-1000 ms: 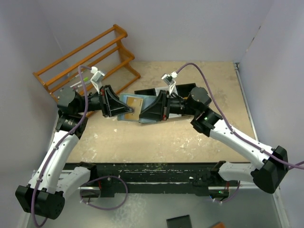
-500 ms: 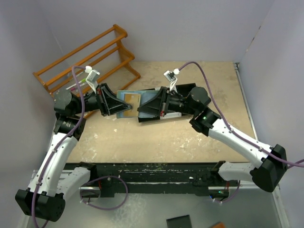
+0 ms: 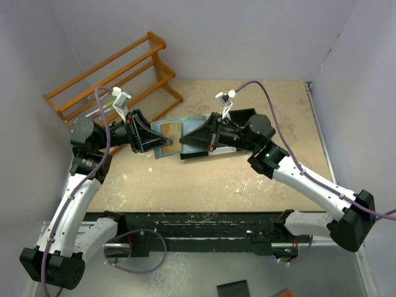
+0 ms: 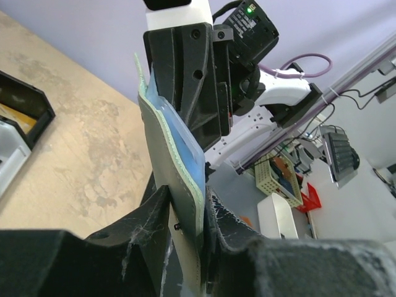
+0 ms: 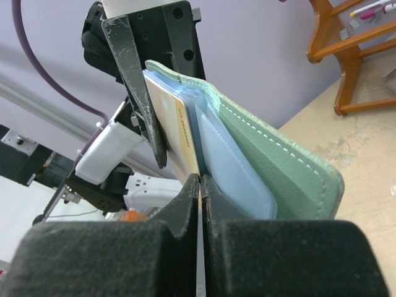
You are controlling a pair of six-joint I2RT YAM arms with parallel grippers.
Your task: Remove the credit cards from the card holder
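The card holder (image 3: 192,122) hangs open in the air between both arms, teal-green outside (image 5: 278,167), light blue inside. My left gripper (image 3: 161,144) is slightly open around one flap of the card holder (image 4: 176,148), its fingers (image 4: 223,216) on both sides. A tan credit card (image 5: 178,133) stands partly out of a slot. My right gripper (image 5: 199,180) is shut on that card's edge, the jaws pressed together on it. From above, the tan card (image 3: 170,130) shows between the two grippers, the right gripper (image 3: 184,146) meeting it from the right. Other cards are hidden in the slots.
A wooden rack (image 3: 111,71) stands at the back left, with pink and green pens (image 3: 102,111) by it. A black bin tray (image 3: 244,116) lies on the table behind the right gripper, and its corner (image 4: 21,108) shows in the left wrist view. Walls close in on the left, back and right.
My right gripper has closed onto the tan card's edge. The right gripper has shifted slightly toward the back, and the left jaws have eased a little.
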